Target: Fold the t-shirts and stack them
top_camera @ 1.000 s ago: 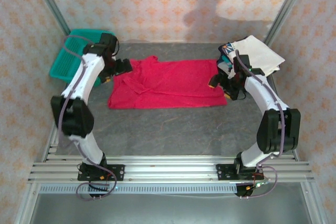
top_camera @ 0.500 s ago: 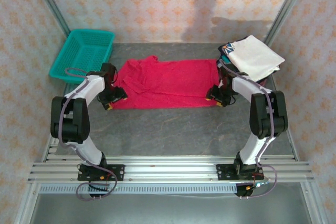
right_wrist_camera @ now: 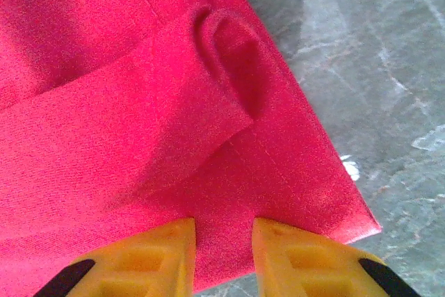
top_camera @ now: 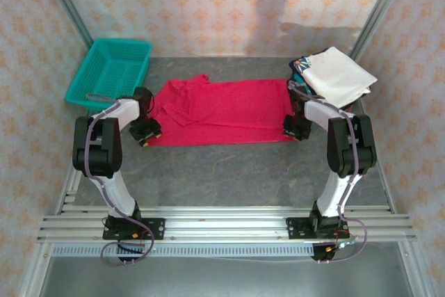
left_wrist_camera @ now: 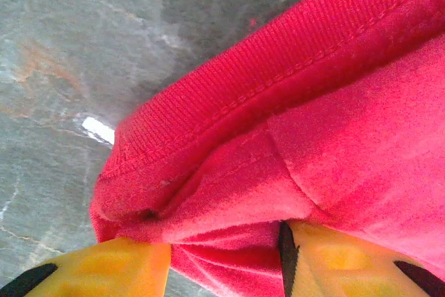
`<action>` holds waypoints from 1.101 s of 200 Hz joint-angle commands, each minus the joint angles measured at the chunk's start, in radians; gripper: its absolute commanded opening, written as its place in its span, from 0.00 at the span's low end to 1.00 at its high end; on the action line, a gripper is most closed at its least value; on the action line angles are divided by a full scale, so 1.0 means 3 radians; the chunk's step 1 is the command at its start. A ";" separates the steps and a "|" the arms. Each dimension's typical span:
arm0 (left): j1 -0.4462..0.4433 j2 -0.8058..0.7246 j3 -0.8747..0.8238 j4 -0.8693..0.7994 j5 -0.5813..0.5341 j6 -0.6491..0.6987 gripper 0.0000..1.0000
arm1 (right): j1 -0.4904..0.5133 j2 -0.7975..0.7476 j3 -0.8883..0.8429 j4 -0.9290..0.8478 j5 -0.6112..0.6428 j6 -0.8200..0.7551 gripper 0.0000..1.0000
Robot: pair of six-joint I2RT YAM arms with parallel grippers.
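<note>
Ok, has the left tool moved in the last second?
Yes. The left tool has come toward the near table edge, away from the teal basket, to the near left corner of the red shirt.

Red t-shirt (top_camera: 222, 110): soft knit cloth, matt, with a fine ribbed texture up close and a stitched hem.
White t-shirt (top_camera: 342, 74): plain cloth, matt and smooth.
Printed t-shirt (top_camera: 299, 67): dark cloth with a teal-and-white print.
Table (top_camera: 229, 172): grey stone-look top, mottled and veined, low sheen with small bright glints.
Basket (top_camera: 111, 73): teal plastic mesh, faintly glossy.
Left gripper (left_wrist_camera: 226, 248): fingers of yellow plastic, matt and slightly grainy, with black insets.
Right gripper (right_wrist_camera: 224, 241): the same yellow matt plastic with black insets.
Arms (top_camera: 351, 147): hard white and black shells, smooth, semi-gloss.
Rails (top_camera: 222, 226): bare silvery metal, grooved.
Walls (top_camera: 208, 5): pale patterned covering, matt; whether paper or cloth cannot be told.
</note>
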 commanded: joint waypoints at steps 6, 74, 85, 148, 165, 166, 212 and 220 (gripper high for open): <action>0.0064 -0.0209 -0.0249 -0.0302 -0.0236 0.0070 0.45 | -0.0017 -0.0132 -0.0259 -0.0306 0.0259 0.0141 0.27; -0.0086 -0.1185 -0.0628 -0.0368 0.0133 -0.0006 0.59 | -0.0003 -0.0906 -0.0535 -0.0482 -0.0212 0.0374 0.42; -0.0202 -0.1288 -0.0494 -0.0449 0.0123 -0.0041 0.62 | 0.0004 -0.0986 -0.0473 -0.0546 -0.0287 0.0369 0.44; -0.0813 -0.1290 0.0079 -0.0320 0.0048 -0.0221 0.65 | 0.0007 -0.0745 -0.0213 -0.0362 -0.0553 0.0309 0.37; -0.0879 -0.1242 0.0090 -0.0198 0.0120 -0.0265 0.65 | 0.0007 -0.0578 -0.0186 -0.0220 -0.0600 0.0365 0.35; -0.0881 -0.1239 0.0091 -0.0194 0.0117 -0.0268 0.65 | 0.0007 -0.0571 -0.0184 -0.0214 -0.0605 0.0367 0.35; -0.0923 -0.1267 0.0033 -0.0204 0.0020 -0.0282 0.64 | 0.0004 -0.0279 -0.0032 -0.0152 -0.0585 0.0387 0.34; -0.0925 -0.1296 0.0008 -0.0219 -0.0011 -0.0281 0.64 | 0.0007 -0.0237 -0.0014 -0.0148 -0.0543 0.0390 0.34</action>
